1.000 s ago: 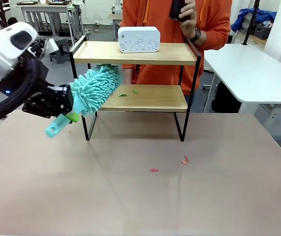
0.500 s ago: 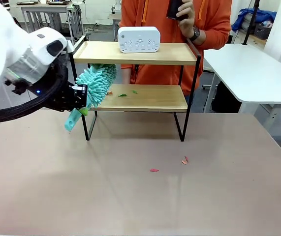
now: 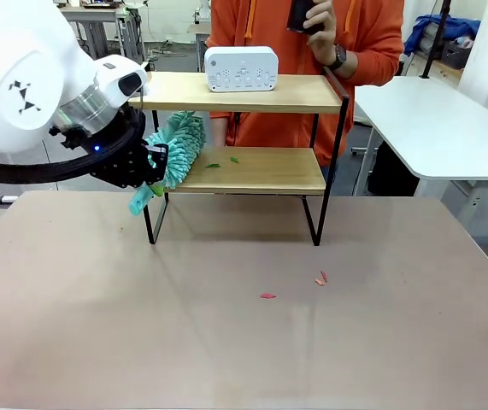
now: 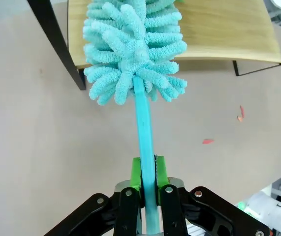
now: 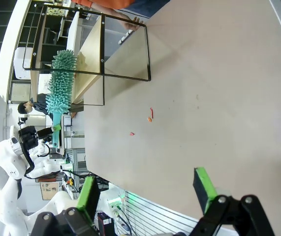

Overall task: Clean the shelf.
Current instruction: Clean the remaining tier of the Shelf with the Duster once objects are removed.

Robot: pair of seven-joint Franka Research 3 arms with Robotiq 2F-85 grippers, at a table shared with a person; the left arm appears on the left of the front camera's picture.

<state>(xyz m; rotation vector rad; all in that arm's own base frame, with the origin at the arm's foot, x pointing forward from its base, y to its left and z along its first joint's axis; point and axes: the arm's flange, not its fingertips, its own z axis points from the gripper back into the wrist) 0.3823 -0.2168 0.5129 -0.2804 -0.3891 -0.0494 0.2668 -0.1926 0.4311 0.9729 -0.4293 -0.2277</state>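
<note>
Left wrist view had the left fingers (image 4: 136,172) clamped on the thin handle of a fluffy teal duster (image 4: 130,49), its head at the left end of the shelf's (image 4: 219,34) lower wooden board. Right fingers (image 5: 204,187) stood wide apart above the open counter (image 5: 219,73), where red scraps (image 5: 150,114) lay in front of the shelf.

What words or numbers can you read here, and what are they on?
None can be read.
White rounded plastic box on the top board of the two-tier wooden shelf: marks by its buttons, too small to read.
White left arm: black emblem, no letters.
Fluffy teal duster in the left gripper: no print.
</note>
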